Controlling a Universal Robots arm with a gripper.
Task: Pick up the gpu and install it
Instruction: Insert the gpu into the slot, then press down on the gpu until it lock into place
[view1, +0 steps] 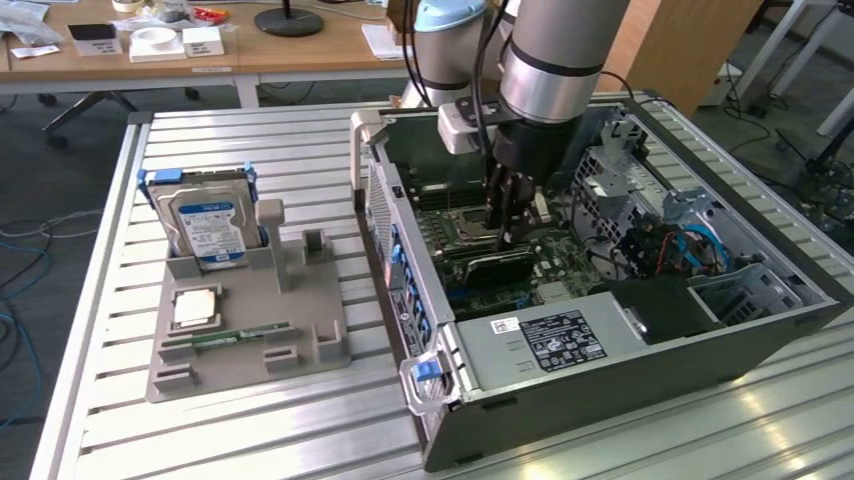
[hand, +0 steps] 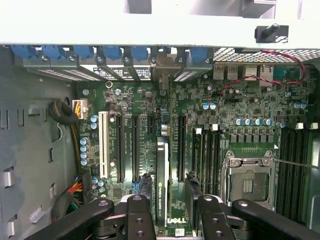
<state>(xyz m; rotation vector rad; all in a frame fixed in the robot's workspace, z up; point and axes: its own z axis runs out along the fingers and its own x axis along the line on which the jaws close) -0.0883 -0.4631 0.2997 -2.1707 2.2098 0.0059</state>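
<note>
Inside the open computer case, the gpu stands edge-on in a motherboard slot (metal bracket toward the rear wall). Directly above it, the hand is partly open, its fingers gripping nothing.

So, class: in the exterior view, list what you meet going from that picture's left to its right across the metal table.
Hard drive with blue label standing in the grey holder → open computer case's near side wall → gpu under the end effector, standing in the motherboard → blue cables inside the case.
</note>
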